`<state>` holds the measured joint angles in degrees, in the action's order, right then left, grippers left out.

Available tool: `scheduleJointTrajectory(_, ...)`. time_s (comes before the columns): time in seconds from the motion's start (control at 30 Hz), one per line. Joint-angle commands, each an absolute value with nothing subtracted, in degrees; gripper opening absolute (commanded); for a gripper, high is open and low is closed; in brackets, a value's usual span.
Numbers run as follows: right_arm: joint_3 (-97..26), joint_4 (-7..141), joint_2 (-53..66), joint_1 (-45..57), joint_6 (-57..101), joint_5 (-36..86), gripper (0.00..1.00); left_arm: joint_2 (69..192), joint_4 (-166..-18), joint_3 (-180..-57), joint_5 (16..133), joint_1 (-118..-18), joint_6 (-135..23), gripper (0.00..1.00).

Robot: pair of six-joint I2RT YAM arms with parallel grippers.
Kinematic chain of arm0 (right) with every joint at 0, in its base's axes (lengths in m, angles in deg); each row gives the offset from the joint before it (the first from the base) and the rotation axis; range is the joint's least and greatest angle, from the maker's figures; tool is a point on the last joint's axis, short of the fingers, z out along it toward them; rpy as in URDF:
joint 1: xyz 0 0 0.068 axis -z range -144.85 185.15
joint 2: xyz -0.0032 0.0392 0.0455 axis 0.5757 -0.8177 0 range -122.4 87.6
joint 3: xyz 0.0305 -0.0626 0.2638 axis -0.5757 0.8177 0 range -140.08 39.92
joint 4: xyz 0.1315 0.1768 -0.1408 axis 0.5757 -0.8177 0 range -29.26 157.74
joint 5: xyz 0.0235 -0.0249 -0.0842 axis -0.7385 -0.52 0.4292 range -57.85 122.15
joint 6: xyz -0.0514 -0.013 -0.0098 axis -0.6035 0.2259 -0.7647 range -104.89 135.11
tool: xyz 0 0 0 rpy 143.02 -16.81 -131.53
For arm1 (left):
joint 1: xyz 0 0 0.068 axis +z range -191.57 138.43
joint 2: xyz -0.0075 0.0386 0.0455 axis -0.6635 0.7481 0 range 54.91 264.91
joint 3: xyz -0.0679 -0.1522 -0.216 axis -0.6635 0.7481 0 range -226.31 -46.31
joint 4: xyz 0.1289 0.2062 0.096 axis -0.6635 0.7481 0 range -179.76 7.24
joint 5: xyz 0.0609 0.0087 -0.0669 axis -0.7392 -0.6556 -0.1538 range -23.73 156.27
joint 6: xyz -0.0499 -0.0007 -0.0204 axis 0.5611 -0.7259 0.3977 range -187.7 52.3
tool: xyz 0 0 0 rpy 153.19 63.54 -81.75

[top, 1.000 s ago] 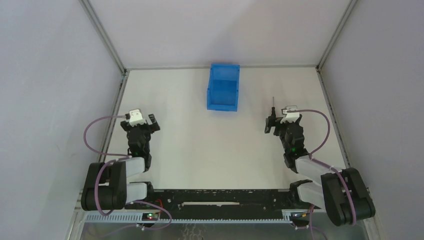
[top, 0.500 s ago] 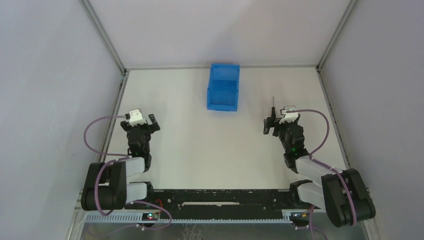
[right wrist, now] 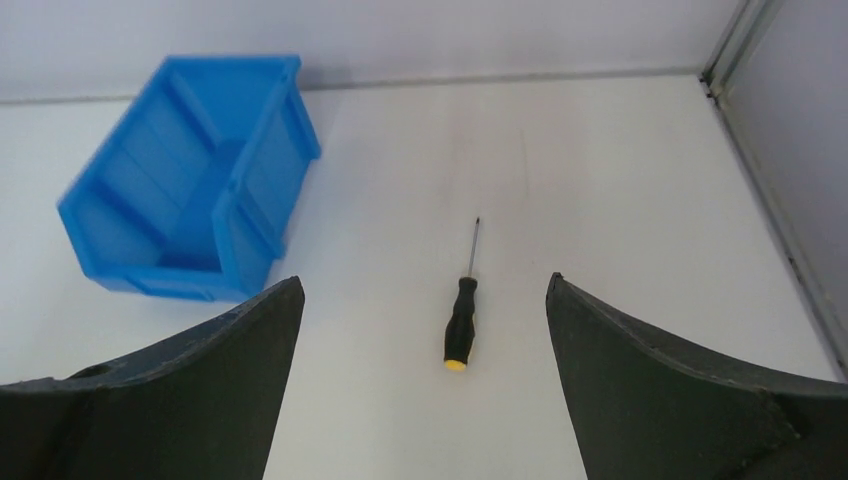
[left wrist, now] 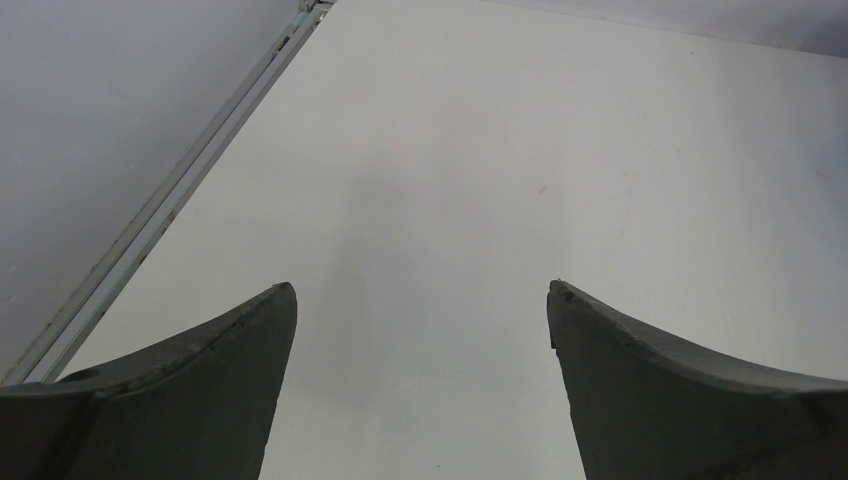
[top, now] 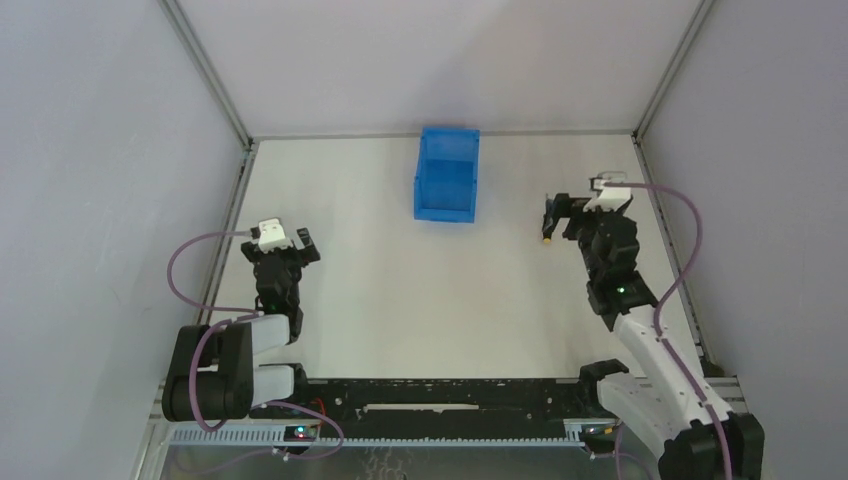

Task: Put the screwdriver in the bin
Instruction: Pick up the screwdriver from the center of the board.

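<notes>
At the right side of the counter [top: 400, 270]: screwdriver [right wrist: 460, 315] lies flat on the white surface. Thin dark shaft points toward the far wall. Black handle, with its yellow butt end, points back toward the arms. Nothing touches it in the right wrist view.

Right tool [right wrist: 422, 283]: fingers spread wide apart, nothing clamped. The wrist view frames the screwdriver between the two dark fingers, a little beyond their tips. From overhead the tool sits over the screwdriver and hides most of it; only the yellow end shows clearly. Height above the counter cannot be told.

Bin [top: 447, 150]: blue, upright, at the far middle of the counter close to the back wall, lower front edge facing the arms. Seen from the right wrist it is off to the left and well apart from the screwdriver. Its inside looks bare where visible.

Left tool [left wrist: 422, 288]: fingers parted, holding nothing, with only plain counter between and ahead of them. It sits on the left side near the metal edge rail [left wrist: 150, 230], well apart from both the bin and the screwdriver.

Purple cables [top: 185, 262] loop from each wrist.
</notes>
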<state>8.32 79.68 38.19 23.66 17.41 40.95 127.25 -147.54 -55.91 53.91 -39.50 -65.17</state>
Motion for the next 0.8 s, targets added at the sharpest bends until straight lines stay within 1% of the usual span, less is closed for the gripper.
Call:
scheduleJointTrajectory(0.0,-2.78,63.19,39.83,25.07,20.44,41.51,1.00,126.88,-149.53,-57.56,53.21,-39.20,-66.29,1.00)
scheduleJointTrajectory(0.23,-20.60,45.84,37.51,25.51,21.58,41.81,1.00,126.90,-149.48,-57.59,53.23,-39.21,-66.30,1.00)
scheduleJointTrajectory(0.4,-29.93,38.06,35.17,25.87,21.29,40.07,1.00,126.85,-149.53,-57.57,53.25,-39.20,-66.29,1.00)
scheduleJointTrajectory(0.57,-34.32,33.79,33.24,26.47,20.42,38.27,1.00,126.89,-149.52,-57.60,53.25,-39.20,-66.29,1.00)
scheduleJointTrajectory(0.77,-34.43,32.58,33.31,27.59,19.58,35.16,1.00,126.90,-149.53,-57.62,53.21,-39.20,-66.29,1.00)
